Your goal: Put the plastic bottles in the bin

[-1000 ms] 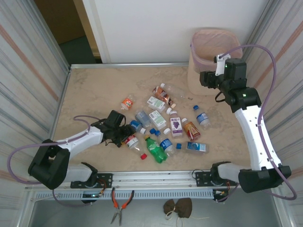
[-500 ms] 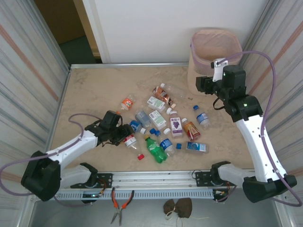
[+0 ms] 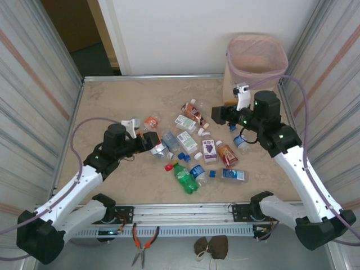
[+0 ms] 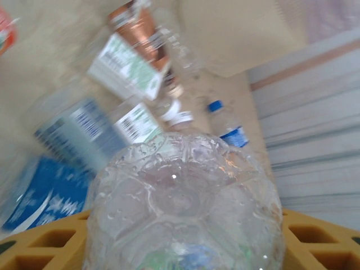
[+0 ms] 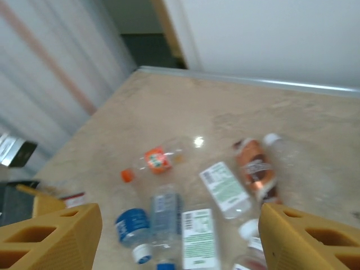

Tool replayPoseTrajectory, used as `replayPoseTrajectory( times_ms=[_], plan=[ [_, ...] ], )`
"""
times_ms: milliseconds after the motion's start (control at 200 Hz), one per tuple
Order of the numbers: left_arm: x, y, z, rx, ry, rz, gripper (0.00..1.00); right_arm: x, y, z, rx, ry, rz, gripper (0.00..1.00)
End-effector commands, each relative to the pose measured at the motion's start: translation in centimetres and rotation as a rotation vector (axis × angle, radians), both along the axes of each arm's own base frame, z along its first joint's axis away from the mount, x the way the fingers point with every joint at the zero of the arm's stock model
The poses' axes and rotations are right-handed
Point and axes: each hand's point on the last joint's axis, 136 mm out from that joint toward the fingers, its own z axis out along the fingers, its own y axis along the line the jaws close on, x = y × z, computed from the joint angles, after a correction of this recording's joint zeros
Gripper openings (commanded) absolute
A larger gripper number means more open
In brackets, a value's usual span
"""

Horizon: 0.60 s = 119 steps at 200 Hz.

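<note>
Several plastic bottles (image 3: 197, 147) lie scattered mid-table, among them a green one (image 3: 184, 177), a purple-labelled one (image 3: 208, 149) and an orange-labelled one (image 3: 151, 121). My left gripper (image 3: 153, 144) hovers at the pile's left edge, shut on a clear bottle (image 4: 183, 197) whose ribbed base sits between the yellow fingers (image 4: 39, 244). My right gripper (image 3: 220, 115) hangs open over the pile's far right side, with nothing between its fingers (image 5: 56, 236). Below it lie a clear bottle and a brown bottle (image 5: 256, 169). The beige bin (image 3: 256, 56) stands at the far right corner.
Blue caps lie among the bottles. Striped walls close in the table's left and right sides. A metal rail (image 3: 185, 211) runs along the near edge, with pliers (image 3: 143, 239) beyond it.
My left gripper has closed on the clear bottle and lifted it up and away from the near edge. My right gripper has swung from the bin leftward over the pile.
</note>
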Motion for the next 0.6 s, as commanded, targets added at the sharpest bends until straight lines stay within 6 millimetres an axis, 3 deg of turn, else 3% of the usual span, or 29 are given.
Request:
replayPoseTrajectory(
  times_ms=[0, 170, 316, 591],
  plan=[
    [0.2, -1.7, 7.5, -0.054, -0.302, -0.136, 0.61, -1.9, 3.0, 2.0, 0.106, -0.04, 0.146, 0.73],
    [-0.3, -2.9, 12.2, -0.068, -0.479, -0.238, 0.59, -4.0, 6.1, 2.8, 0.146, -0.078, 0.301, 0.74],
    [-1.9, -4.1, 16.0, -0.121, -0.624, -0.366, 0.59, -5.9, 8.2, 4.3, 0.176, -0.131, 0.409, 0.76],
    [-4.4, -5.3, 20.2, -0.186, -0.766, -0.53, 0.58, -9.4, 11.6, 6.0, 0.174, -0.202, 0.598, 0.86]
  ],
)
